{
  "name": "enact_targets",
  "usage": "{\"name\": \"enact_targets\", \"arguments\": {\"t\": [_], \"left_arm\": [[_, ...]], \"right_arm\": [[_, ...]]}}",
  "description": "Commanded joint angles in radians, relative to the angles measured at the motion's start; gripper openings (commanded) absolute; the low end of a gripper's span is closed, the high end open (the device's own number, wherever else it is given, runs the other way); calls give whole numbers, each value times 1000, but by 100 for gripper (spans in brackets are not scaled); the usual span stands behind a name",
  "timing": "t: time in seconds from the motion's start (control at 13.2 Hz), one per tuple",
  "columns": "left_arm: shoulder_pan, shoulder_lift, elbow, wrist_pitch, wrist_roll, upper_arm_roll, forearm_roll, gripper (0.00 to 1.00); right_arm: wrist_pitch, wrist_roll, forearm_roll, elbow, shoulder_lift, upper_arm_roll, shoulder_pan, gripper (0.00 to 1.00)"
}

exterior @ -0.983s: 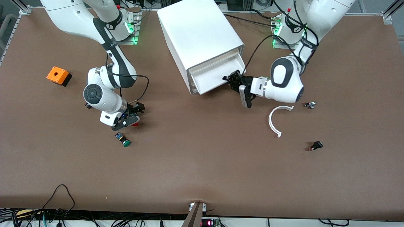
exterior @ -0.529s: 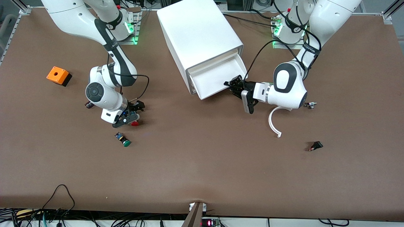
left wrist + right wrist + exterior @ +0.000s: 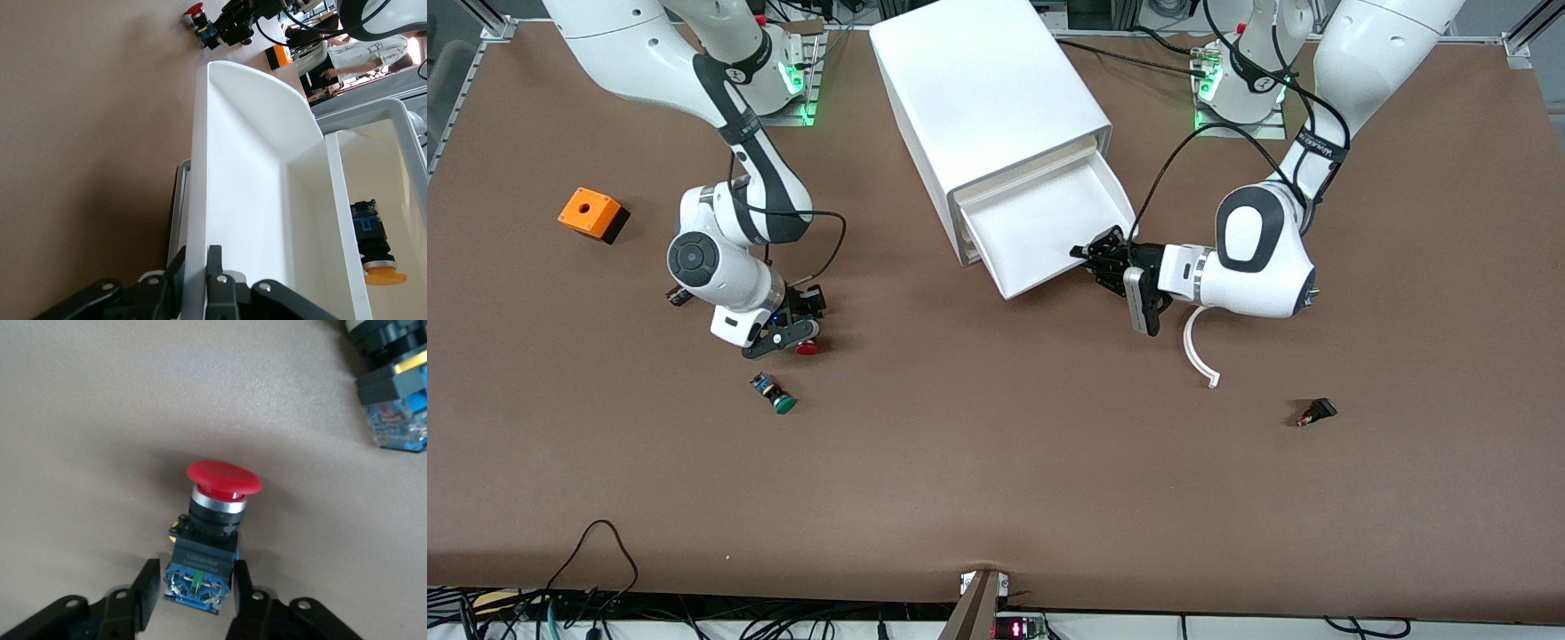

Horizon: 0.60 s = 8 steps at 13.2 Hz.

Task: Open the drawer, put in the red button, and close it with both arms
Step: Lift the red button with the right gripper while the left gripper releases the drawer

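Observation:
The red button [image 3: 807,348] lies on its side on the table, toward the right arm's end. In the right wrist view its red cap [image 3: 223,479] points away and its bluish rear block sits between my right gripper's [image 3: 195,579] open fingers, with a small gap on one side. In the front view the right gripper [image 3: 800,327] is low over the button. My left gripper [image 3: 1100,255] is shut on the front wall of the white drawer [image 3: 1040,231], which is pulled partly out of the white cabinet [image 3: 987,98]. The left wrist view shows the jaws [image 3: 198,259] clamping that wall [image 3: 200,167].
A green-capped button [image 3: 776,396] lies nearer the front camera than the red one. An orange box [image 3: 591,213] sits toward the right arm's end. A white curved piece [image 3: 1199,351] and a small black part [image 3: 1318,411] lie near the left arm. An orange-capped button [image 3: 377,250] shows beside the drawer.
The left gripper has drawn the drawer farther out of the cabinet, toward the front camera. The right gripper has settled lower around the red button, its fingers closer together.

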Motion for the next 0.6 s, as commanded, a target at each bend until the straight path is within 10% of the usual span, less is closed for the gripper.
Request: {"name": "enact_targets", "arguments": {"t": [0.0,0.23,0.53], "left_arm": [[20,1,49,-7,34,2,28,100],[33,1,86,-96,5,9,74,100],[31,9,300,-381,-314,11,435,100]], "right_arm": [[7,-21,3,-6,-25,1,0,28],[14,-66,3,4,-24,1,0,18],[-13,-93,1,86,-62,6,0,15]]}}
